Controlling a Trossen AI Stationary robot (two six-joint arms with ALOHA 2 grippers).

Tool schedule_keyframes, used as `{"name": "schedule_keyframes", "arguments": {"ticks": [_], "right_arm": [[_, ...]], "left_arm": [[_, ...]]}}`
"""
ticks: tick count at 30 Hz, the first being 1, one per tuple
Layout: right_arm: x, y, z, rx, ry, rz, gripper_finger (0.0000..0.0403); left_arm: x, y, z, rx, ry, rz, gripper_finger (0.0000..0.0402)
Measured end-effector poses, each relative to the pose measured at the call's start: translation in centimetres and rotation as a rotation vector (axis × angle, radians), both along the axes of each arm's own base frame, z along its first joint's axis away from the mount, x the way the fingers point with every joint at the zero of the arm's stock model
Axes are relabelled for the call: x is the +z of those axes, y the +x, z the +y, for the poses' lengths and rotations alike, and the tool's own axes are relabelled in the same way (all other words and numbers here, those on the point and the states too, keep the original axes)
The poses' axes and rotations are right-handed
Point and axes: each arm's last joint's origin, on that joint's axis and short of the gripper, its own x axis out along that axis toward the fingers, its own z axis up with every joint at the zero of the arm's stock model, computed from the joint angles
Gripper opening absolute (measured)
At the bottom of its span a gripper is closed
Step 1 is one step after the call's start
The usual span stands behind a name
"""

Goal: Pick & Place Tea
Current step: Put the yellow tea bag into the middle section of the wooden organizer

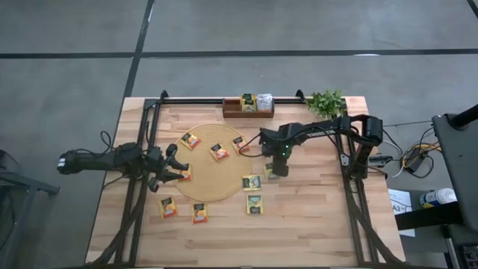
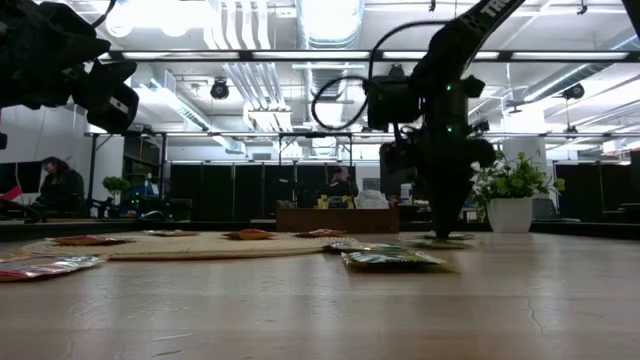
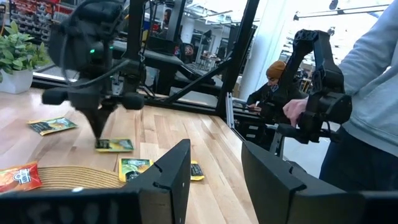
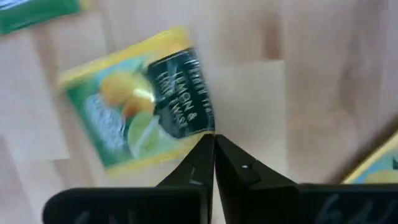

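Small square tea sachets lie flat on the round tan mat [image 1: 213, 166] and on the wood around it: several orange ones [image 1: 219, 152], and green-yellow ones [image 1: 252, 182] toward the right. My right gripper [image 1: 275, 172] points down, shut, on a green-yellow lemon-lime sachet [image 4: 137, 99] just off the mat's right edge. My left gripper [image 1: 173, 168] hovers open over the mat's left edge, beside an orange sachet [image 1: 184, 174]. The wooden tray [image 1: 231, 112] at the far edge holds a few sachets. My right gripper [image 4: 214, 138] comes from above, pointing down, with its shut fingertips at the sachet's edge [image 4: 200, 129] beside the dark printed panel. It looks pinched between the two tips. The rest of the sachet [image 3: 116, 145] still lies on the wood.
A potted plant [image 1: 326, 102] stands at the far right corner. Black frame rails [image 1: 149, 134] run along the left and right sides of the table. Beyond the table's right side, a person [image 3: 373, 93] in a grey sleeve stands at another arm rig.
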Motion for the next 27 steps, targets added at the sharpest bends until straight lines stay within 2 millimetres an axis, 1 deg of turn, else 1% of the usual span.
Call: {"name": "schedule_keyframes", "arguments": {"ticks": [6, 10, 17, 20, 27], "right_arm": [[1.8, 0.3, -0.3, 0.025, -0.036, -0.055, 0.0008], [3.4, 0.5, -0.4, 0.024, -0.05, -0.111, 0.0008], [5.7, 0.8, -1.3, 0.027, -0.121, -0.18, 0.0008], [6.4, 1.0, -2.1, 0.027, -0.155, -0.201, 0.0008], [8.2, 1.1, -4.8, 0.007, -0.206, -0.255, 0.0008]], "left_arm": [[0.0, 0.0, 0.0, 0.0, 0.0, 0.0, 0.0138], [0.0, 0.0, 0.0, 0.0, 0.0, 0.0, 0.0138], [0.0, 0.0, 0.0, 0.0, 0.0, 0.0, 0.0138], [0.0, 0.0, 0.0, 0.0, 0.0, 0.0, 0.0138], [0.0, 0.0, 0.0, 0.0, 0.0, 0.0, 0.0138]]}}
